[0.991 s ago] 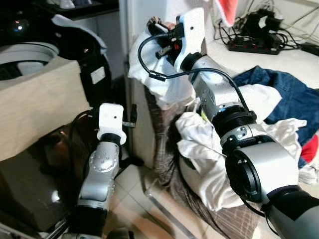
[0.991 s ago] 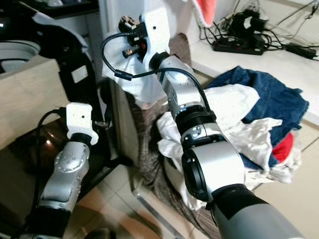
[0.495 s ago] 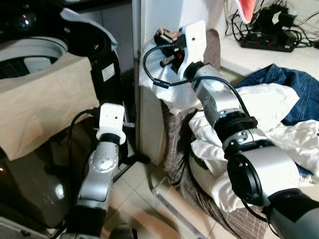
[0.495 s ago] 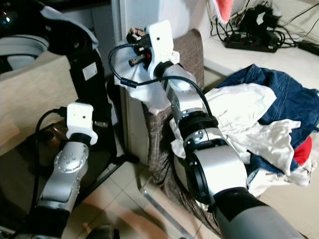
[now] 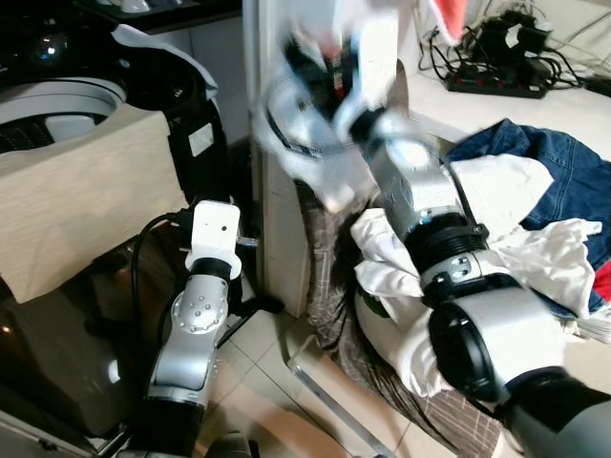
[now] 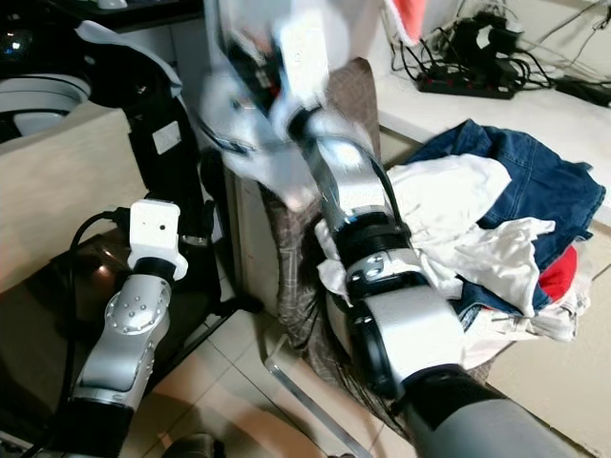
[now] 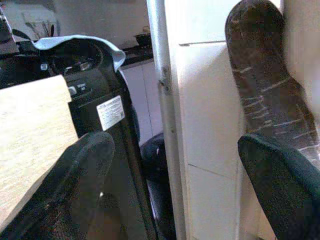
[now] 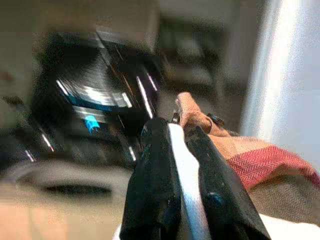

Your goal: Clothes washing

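Left eye view first: the right arm is raised and smeared by motion blur, its right claw (image 5: pixel 320 57) high up beside the white wall pillar (image 5: pixel 277 239), with a white garment (image 5: pixel 320 167) hanging from it. Off to the robot's left stands the washing machine (image 5: pixel 67 105), its top opening partly draped with a beige cloth (image 5: pixel 86 200). The garment thus has to travel leftward from the claw's present place to reach the drum, and the right arm is the one carrying it. The left arm is held low between the machine and the pillar, its left claw (image 5: pixel 250 239) pointing toward the pillar. On the robot's right, a heap of laundry (image 5: pixel 516 219), white pieces over blue denim, lies in front of the pale worktop (image 5: pixel 449 105).

Right eye view: the same layout, with a brown checked chair (image 6: pixel 296 277) under the heap's near edge and a power strip (image 6: pixel 458 84) at the back.

Left wrist view: the two black fingers (image 7: pixel 75 185) stand wide apart with nothing between them, facing the pillar and the machine's dark side.

Right wrist view: blurred, yet the fingers (image 8: pixel 155 180) are pressed together on a strip of white fabric, the drum's dark mouth lying ahead of them.
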{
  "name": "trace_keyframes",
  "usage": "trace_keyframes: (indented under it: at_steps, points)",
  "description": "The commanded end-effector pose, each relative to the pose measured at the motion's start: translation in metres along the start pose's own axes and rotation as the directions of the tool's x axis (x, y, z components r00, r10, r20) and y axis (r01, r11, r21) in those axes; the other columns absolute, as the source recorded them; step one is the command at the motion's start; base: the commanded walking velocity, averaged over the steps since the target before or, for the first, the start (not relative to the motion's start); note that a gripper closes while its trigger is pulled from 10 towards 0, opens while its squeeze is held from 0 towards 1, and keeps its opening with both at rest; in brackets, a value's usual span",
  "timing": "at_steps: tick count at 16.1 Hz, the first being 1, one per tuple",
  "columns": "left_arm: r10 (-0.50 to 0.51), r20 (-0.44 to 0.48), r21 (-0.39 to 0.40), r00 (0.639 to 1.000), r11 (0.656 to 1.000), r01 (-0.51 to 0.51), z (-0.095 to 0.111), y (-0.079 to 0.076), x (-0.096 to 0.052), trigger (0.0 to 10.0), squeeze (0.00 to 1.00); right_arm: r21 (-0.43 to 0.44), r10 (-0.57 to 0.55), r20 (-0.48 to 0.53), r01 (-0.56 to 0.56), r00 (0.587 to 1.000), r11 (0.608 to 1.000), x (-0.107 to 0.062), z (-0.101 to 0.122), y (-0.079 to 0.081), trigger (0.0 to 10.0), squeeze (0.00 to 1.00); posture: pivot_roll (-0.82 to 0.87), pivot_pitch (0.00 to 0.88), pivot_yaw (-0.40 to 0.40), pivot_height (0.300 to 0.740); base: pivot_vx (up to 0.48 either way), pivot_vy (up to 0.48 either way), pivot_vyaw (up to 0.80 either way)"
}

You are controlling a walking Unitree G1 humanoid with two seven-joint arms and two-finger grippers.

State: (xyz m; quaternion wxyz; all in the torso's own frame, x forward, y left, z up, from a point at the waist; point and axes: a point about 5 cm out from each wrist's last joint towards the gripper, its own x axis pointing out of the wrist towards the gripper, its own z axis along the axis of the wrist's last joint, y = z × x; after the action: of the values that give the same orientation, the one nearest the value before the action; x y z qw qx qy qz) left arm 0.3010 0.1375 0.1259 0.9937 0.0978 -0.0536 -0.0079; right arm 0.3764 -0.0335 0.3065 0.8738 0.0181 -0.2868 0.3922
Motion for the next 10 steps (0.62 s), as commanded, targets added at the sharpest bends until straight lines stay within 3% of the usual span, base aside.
trace_keyframes:
  at_steps: [1,3,6,7,8,10]
  points:
    - [0.008,0.008,-0.01,1.0,1.0,-0.008,0.002,0.0,-0.001,10.0,0.0,-0.022,0.039,0.066,-0.037,0.997,0.999,0.006,0.018,0.001,0.0,0.0,0.14,0.0,-0.061,0.74,0.0,0.0,0.0]
    - [0.008,0.004,-0.02,1.0,1.0,-0.008,0.002,0.0,0.0,10.0,0.0,-0.022,0.005,0.015,-0.005,1.0,1.0,0.003,0.008,-0.004,0.0,0.0,0.14,0.0,-0.061,0.74,0.0,0.238,0.0]
    - [0.017,0.002,-0.007,1.0,1.0,-0.017,0.002,0.001,-0.001,10.0,0.0,0.003,-0.169,-0.222,0.174,0.96,0.985,-0.029,-0.039,-0.024,0.0,0.0,0.14,0.0,-0.065,0.74,0.0,0.474,0.0]
    - [0.017,0.002,-0.007,1.0,1.0,-0.017,0.002,0.001,-0.001,10.0,0.0,0.003,-0.169,-0.222,0.174,0.96,0.985,-0.029,-0.039,-0.024,0.0,0.0,0.14,0.0,-0.065,0.74,0.0,0.472,0.0]
    - [0.017,0.005,0.013,1.0,1.0,-0.017,0.002,0.0,-0.001,10.0,0.0,-0.003,-0.194,-0.292,0.202,0.936,0.979,-0.044,-0.055,-0.026,0.0,0.0,0.13,0.0,-0.064,0.74,0.0,0.0,0.0]
    - [0.014,0.009,0.034,1.0,0.999,-0.015,0.002,-0.001,-0.002,10.0,0.0,-0.01,-0.21,-0.342,0.22,0.916,0.975,-0.057,-0.067,-0.026,0.0,0.0,0.13,0.0,-0.061,0.74,0.0,0.0,0.0]
